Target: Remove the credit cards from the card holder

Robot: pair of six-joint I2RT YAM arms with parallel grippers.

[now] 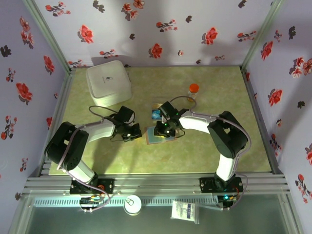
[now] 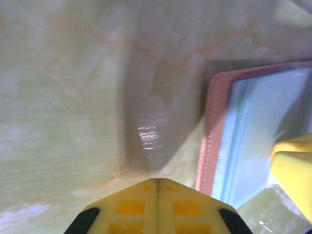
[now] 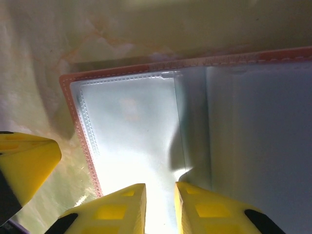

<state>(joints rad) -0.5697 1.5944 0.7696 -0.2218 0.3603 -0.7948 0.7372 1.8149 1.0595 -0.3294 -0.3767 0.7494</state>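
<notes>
While the tan-brown, leather-like bifold card holder (image 1: 157, 138) is lying open just below the centre of the overhead frame, on the pale green marbled table (image 1: 219, 151), both arms are reaching in toward it from either side. The left gripper (image 1: 138, 132) is sitting just left of the holder; in its own wrist view the yellow fingers (image 2: 131, 207) are pressing flat together with nothing between them, low over bare table, and the holder's stitched edge (image 2: 210, 131) is showing at the right of that frame. The right gripper (image 1: 165, 130) is hanging directly over the holder. In its wrist view the fingers (image 3: 119, 209) are standing at a narrow gap (bright glare is washing out the spot between them) above a clear plastic pocket (image 3: 131, 126) at the bottom centre of the frame, and one cannot tell whether anything is being pinched. A small thin bluish card (image 1: 156, 113) is lying flat on the table just above the holder. A big white square container (image 1: 108, 82) is sitting at upper left, and a small orange-capped bottle (image 1: 193, 89) is standing upper right of centre.
</notes>
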